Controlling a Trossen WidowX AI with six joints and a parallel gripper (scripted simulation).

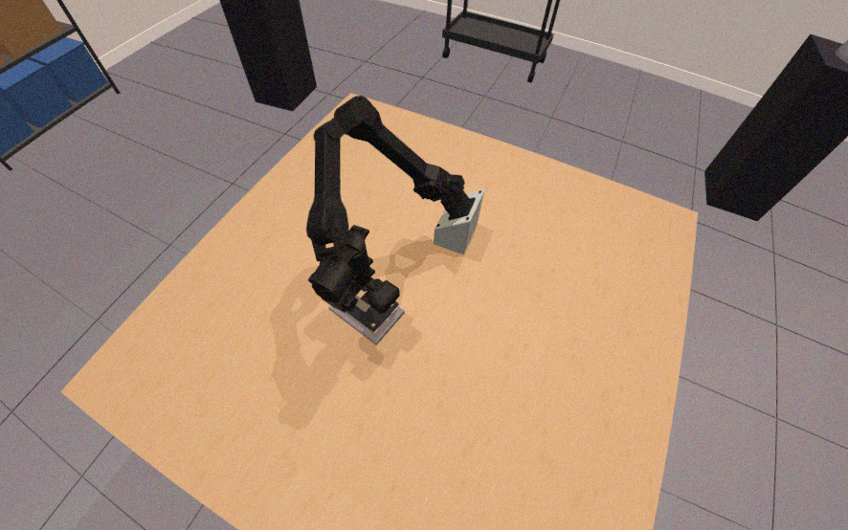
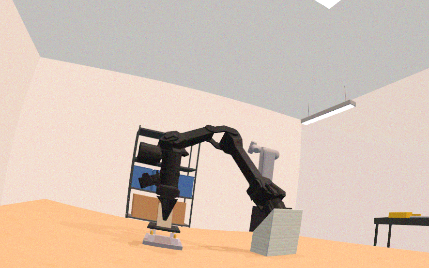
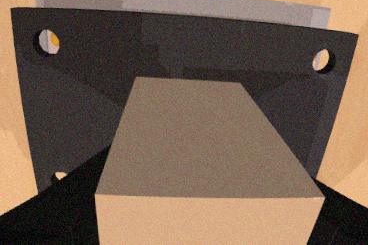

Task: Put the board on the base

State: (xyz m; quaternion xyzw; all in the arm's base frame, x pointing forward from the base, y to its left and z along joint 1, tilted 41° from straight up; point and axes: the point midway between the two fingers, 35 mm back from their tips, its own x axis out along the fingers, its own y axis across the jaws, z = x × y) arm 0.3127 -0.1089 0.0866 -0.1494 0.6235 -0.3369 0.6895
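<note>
My fingers [image 2: 166, 208] are clamped on the one square handle [image 2: 164, 214] [image 3: 210, 139], beige and upright on the one black board [image 1: 375, 319] [image 2: 163, 227] [image 3: 175, 44]. I count three round corner holes in the wrist view; one shows a gold edge beneath. The board is thin, dark and nearly level, just above the one grey base [image 1: 376, 336] [image 2: 162, 242] [image 3: 200, 6], offset from it in my wrist view. Two gold pins [image 2: 175, 235] show under the board from the side; whether any tip enters a hole, I can't quite tell. Board and base are well in from the worktop's [image 1: 513, 368] left corner, toward its far corner from there.
</note>
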